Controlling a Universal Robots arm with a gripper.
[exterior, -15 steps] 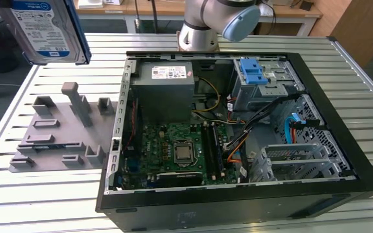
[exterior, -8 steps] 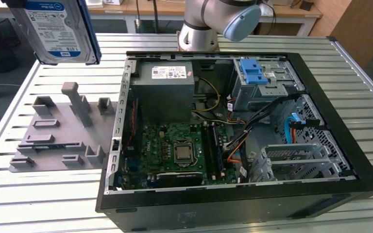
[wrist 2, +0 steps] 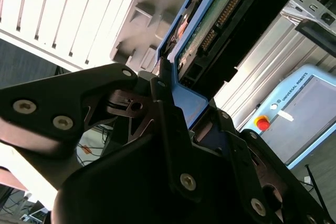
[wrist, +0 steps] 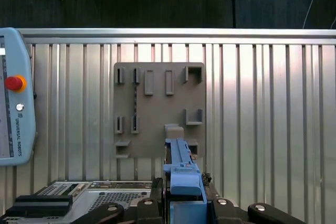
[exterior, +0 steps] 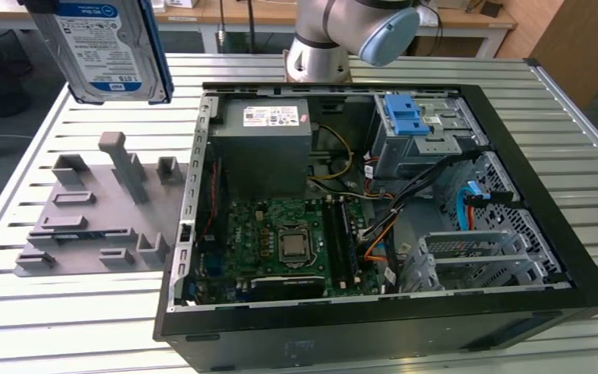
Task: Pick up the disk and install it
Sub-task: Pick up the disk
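Pincer (wrist: 185,206) is closed on one disk (exterior: 112,48), jaws clamped on the blue frame at its upper end. In the first wrist view the black fingers (wrist: 157,205) flank the frame on both sides with no gap.

Disk hangs straight out from the pincer, clear of everything. Its long axis runs away from the pincer, near vertical in the exterior view with a slight tilt. The labelled face points at that camera and the rounded free end points down. In the second wrist view the opposite face shows, a green board with a row of pins. In the first wrist view the disk is edge-on, a thin blue strip.

One grey plate (wrist: 160,106) with raised blocks and slots lies flat on the slatted table (exterior: 71,312), well below the pincer and under the disk's free end, well apart from it.

One open case (exterior: 382,202) sits on the same table, below and off to one side of the pincer, just beside the plate. Inside it is one bare blue latch (exterior: 408,117).

One pendant (wrist: 16,98) lies at the table edge, on the other side of the plate from the pincer's line.

One arm (exterior: 330,39) stands behind the case.
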